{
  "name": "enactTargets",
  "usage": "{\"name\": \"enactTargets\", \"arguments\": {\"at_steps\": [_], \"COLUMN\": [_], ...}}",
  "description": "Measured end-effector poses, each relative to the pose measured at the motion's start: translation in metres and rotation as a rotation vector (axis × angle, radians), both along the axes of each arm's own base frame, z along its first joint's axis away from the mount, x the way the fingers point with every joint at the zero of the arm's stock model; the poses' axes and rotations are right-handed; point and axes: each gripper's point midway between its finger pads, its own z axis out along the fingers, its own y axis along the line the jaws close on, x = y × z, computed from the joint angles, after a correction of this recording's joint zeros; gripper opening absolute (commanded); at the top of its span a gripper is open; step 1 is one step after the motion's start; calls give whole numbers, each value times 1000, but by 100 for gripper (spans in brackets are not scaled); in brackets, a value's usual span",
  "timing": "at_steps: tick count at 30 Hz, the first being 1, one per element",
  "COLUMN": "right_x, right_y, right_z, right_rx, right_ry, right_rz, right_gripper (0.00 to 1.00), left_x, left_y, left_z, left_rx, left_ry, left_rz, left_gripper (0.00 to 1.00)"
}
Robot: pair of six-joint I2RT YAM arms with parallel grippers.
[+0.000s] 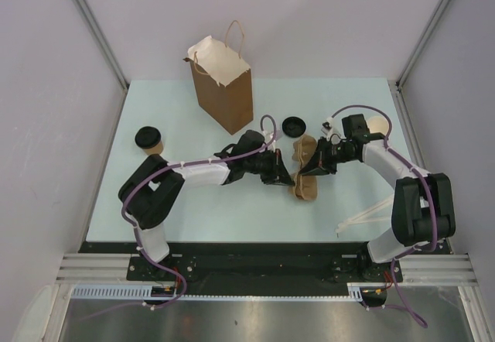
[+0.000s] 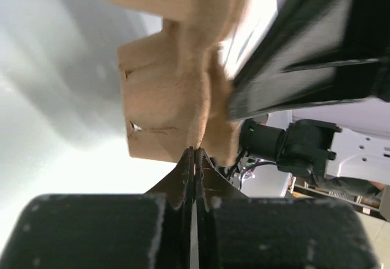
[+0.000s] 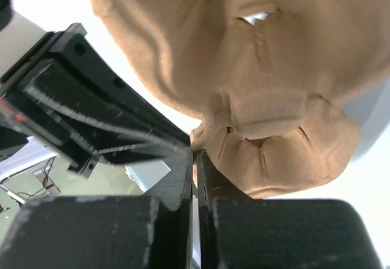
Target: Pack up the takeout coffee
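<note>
A pale mint rectangular tabletop [image 1: 340, 102] lies at centre, evenly lit. Plain lavender-grey wall panels [image 1: 309, 17] stand at 9, 12 and 3 o'clock, joined by slanting aluminium corner posts [image 1: 93, 29]. At 6 o'clock run a black base strip [image 1: 255, 257] and a brushed grey metal sheet [image 1: 255, 323].

Blurred, cut off at top edge in left wrist view: pulp carrier tray [image 2: 164, 98]. Half hidden behind right arm [image 1: 384, 156]: open paper cup [image 1: 377, 124].

I read bag [image 1: 224, 94] brown, lining [image 1: 220, 59] pale cream; tray [image 1: 307, 173] tan, mottled pulp; left cup [image 1: 148, 138] tan, black-lidded; loose lid [image 1: 293, 126] black; right cup [image 1: 377, 125] cream inside; table [image 1: 193, 199] pale blue-green; walls [image 1: 46, 87] pale lilac-grey; my fingers [image 2: 180, 181] matte black.
</note>
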Motion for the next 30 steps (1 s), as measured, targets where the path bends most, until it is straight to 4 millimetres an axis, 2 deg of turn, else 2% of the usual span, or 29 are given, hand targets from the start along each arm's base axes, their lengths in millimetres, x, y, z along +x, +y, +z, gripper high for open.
{"name": "enactTargets", "arguments": {"at_steps": [7, 14, 22, 24, 25, 26, 28, 30], "right_x": [-3, -11, -22, -24, -25, -25, -25, -25], "right_y": [-9, -9, -7, -7, -7, -7, -7, -8], "right_z": [4, 13, 14, 13, 13, 13, 12, 12], "right_rx": [4, 13, 1, -1, -2, -3, -5, -6], "right_ry": [10, 3, 8, 9, 6, 6, 1, -3], "right_rz": [-15, -4, 34, 42, 47, 49, 53, 54], "right_gripper": [0, 0, 0, 0, 0, 0, 0, 0], "left_x": [11, 12, 16, 14, 14, 12, 13, 12], "left_y": [11, 13, 16, 17, 17, 16, 16, 20], "left_z": [-14, -22, -26, -28, -28, -28, -26, -23], "left_rx": [36, 48, 52, 52, 51, 47, 34, 22], "left_ry": [23, 38, 71, 86, 89, 95, 89, 84], "left_rz": [42, 49, 66, 63, 58, 52, 46, 46], "left_gripper": [0, 0, 0, 8, 22, 28, 38, 41]}}
